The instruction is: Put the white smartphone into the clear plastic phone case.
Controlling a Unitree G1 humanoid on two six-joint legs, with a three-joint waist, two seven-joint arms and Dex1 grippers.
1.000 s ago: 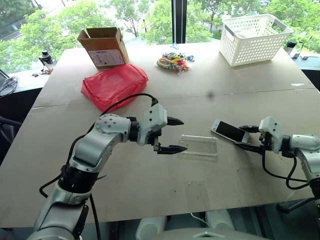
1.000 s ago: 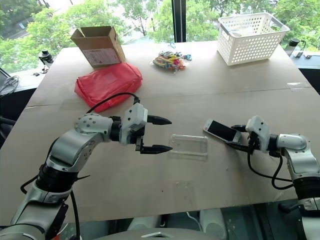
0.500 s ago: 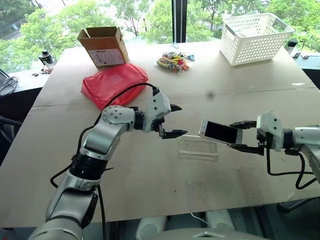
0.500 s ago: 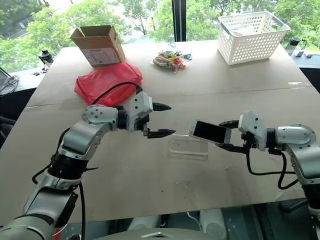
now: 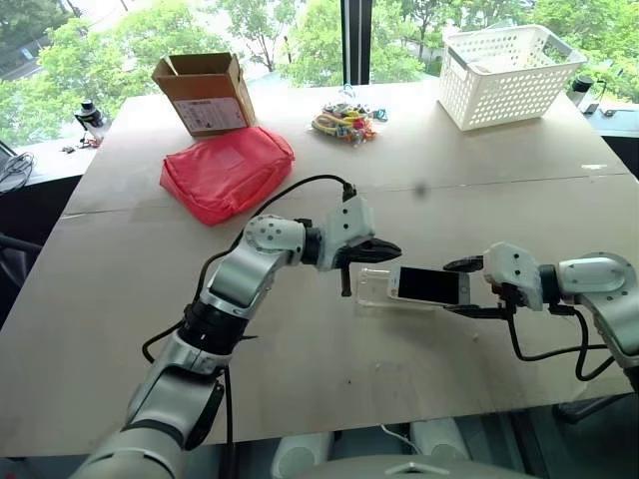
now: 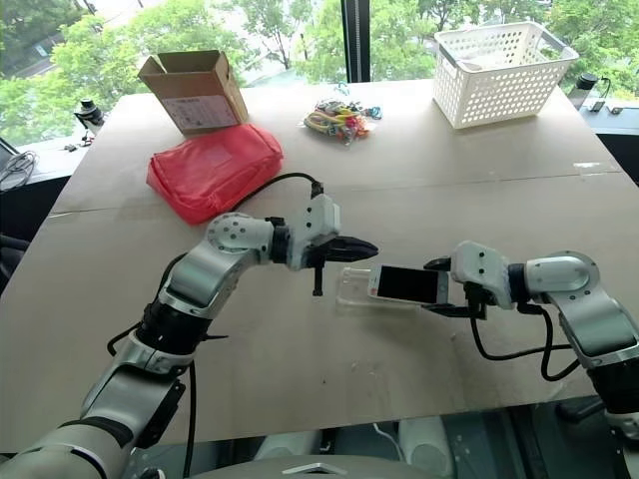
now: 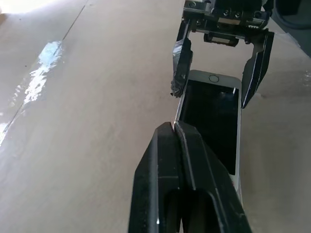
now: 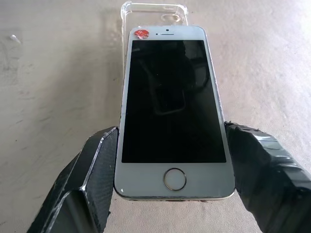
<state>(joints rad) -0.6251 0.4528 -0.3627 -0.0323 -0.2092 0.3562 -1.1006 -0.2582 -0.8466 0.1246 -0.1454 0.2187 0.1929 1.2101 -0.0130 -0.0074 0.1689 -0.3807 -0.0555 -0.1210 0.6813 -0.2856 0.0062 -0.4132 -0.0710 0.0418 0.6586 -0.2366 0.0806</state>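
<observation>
The white smartphone [image 8: 172, 111] lies screen up and nearly level, just above the clear plastic phone case [image 5: 371, 290], covering most of it. My right gripper [image 5: 467, 288] is shut on the phone's long edges at its home-button end, one finger [image 8: 95, 165] on each side. The case rests on the table, and its camera-cutout end [image 8: 153, 9] sticks out past the phone's far end. My left gripper [image 5: 389, 248] is shut, its tips [image 7: 173, 127] close over that free end of phone and case. I see nothing pinched between its fingers.
A red pouch [image 5: 228, 170] and an open cardboard box [image 5: 205, 93] sit at the back left. A heap of colourful small items [image 5: 344, 122] is at the back centre, a white basket [image 5: 509, 75] at the back right. The table's front edge runs just below my arms.
My left gripper swung right to the case's end and shut. My right gripper carried the phone left and down until it lay over the case.
</observation>
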